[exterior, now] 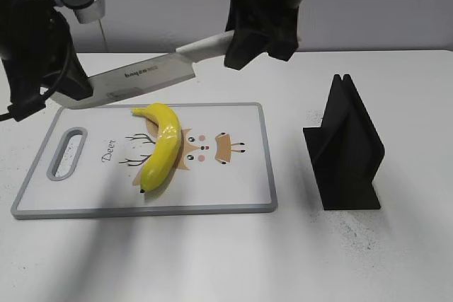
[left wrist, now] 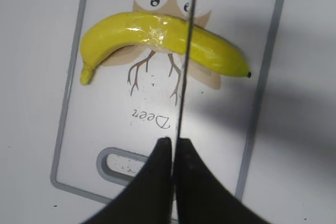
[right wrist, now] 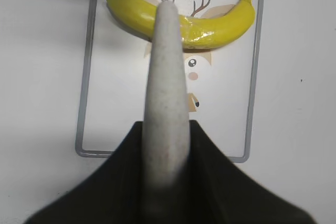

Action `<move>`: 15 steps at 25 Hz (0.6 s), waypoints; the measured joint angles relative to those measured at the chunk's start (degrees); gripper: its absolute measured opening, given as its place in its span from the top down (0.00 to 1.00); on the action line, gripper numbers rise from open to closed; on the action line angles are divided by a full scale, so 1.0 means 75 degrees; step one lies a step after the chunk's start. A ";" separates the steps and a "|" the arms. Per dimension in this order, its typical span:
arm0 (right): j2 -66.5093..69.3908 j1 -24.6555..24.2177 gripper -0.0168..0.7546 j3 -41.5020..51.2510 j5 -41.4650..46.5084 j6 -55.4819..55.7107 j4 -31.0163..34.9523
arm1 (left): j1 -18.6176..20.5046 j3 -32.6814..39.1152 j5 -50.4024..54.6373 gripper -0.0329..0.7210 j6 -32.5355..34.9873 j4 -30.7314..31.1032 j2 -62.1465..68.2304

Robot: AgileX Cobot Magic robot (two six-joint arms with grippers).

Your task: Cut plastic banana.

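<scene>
holding a knife at both ends above the banana

plastic banana (exterior: pixel 162 148) lies on its side near the middle of the cutting board (exterior: pixel 233 192), over the printed deer face, curve bowed away from the board's handle slot. dark tip points at the near edge in the exterior view, stem end at the far edge. whole, no cut visible. skin glossy bright yellow; a crinkled, shiny band shows around its middle in both wrist views, likely the seam where the halves join.

knife (exterior: pixel 141 76) hangs in the air above the far edge of the board, blade roughly level, clear of the fruit. right fingers (right wrist: pixel 167 150) are clenched on the pale handle, which fills the middle of the right wrist view and points at the banana's midsection. left fingers (left wrist: pixel 173 156) pinch the thin blade near its tip; seen edge-on from that wrist, the blade runs as a dark line straight across the banana just beside the shiny band. my read: the two-ended hold keeps the blade steady and square to the fruit, lined up for a downward press at the seam.

board sits flat on the white desk (exterior: pixel 212 259). black knife stand (exterior: pixel 345 148) is well apart to the right, empty of any blade.
</scene>
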 joint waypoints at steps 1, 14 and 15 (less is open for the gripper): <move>0.0000 0.0000 0.77 0.0000 -0.0049 -0.0001 -0.0017 | -0.0010 0.0000 -0.0042 0.97 0.0000 0.0096 0.0000; 0.1086 0.0031 0.77 -0.0063 -0.0319 0.1003 -0.1771 | -0.0065 -0.0540 -0.0695 0.97 0.0195 0.0454 0.0898; 0.1129 0.0031 0.77 -0.0063 -0.0345 0.1024 -0.1832 | -0.0074 -0.0621 -0.0694 0.97 0.0201 0.0454 0.1000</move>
